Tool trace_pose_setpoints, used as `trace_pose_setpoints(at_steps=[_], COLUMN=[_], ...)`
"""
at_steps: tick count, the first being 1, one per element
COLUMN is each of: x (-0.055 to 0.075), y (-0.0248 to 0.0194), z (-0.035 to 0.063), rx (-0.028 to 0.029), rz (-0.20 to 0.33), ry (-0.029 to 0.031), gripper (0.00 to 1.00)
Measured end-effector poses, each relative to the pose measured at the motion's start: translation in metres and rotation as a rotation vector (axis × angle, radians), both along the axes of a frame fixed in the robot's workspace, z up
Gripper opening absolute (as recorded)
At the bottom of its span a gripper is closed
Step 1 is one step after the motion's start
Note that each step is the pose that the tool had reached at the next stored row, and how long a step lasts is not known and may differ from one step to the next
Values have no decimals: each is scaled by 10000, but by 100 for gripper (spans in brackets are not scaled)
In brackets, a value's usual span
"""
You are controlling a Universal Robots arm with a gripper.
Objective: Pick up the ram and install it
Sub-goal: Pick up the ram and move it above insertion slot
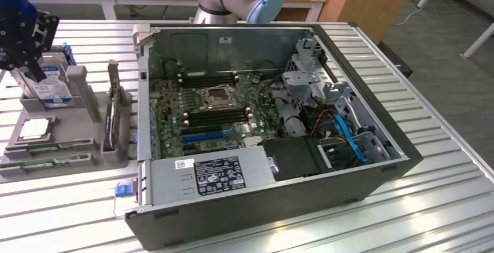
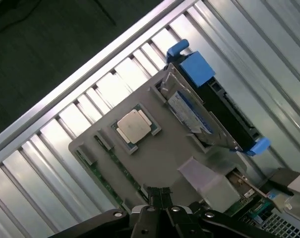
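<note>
- The ram lies flat in a groove on the 6 o'clock edge of the grey holder, taking the exterior view as the dial; a second stick just like it lies in the groove just beyond, and I cannot tell which one is meant
- It looks light, thin and stiff but brittle: a narrow green board with small chips. It is probably best pinched across its two long edges near the middle, away from chips and contacts, and kept level so it does not twist
- At 12 o'clock from the sticks, a square silver CPU sits in a shallow pocket of the matte, moulded-looking holder
- Further at 12 o'clock, a hard drive with a blue label stands upright
- The gripper hangs above the holder, its black fingers pressed together on nothing, well apart from the ram
- At 3 o'clock from the holder stands the open computer case of dark sheet metal, with black memory slots on its green board
- Everything rests on a ribbed, shiny metal table
</note>
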State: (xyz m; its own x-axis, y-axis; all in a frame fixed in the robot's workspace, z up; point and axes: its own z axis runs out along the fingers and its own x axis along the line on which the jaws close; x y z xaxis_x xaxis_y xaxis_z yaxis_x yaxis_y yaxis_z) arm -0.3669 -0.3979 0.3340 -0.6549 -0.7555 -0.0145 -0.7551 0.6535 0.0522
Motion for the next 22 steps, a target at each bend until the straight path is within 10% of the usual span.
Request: trace_pose_setpoints(at_steps=[22], x=[0], y=[-20], z=[-273], rx=[7], rz=[3466], ry=[421], gripper=[10])
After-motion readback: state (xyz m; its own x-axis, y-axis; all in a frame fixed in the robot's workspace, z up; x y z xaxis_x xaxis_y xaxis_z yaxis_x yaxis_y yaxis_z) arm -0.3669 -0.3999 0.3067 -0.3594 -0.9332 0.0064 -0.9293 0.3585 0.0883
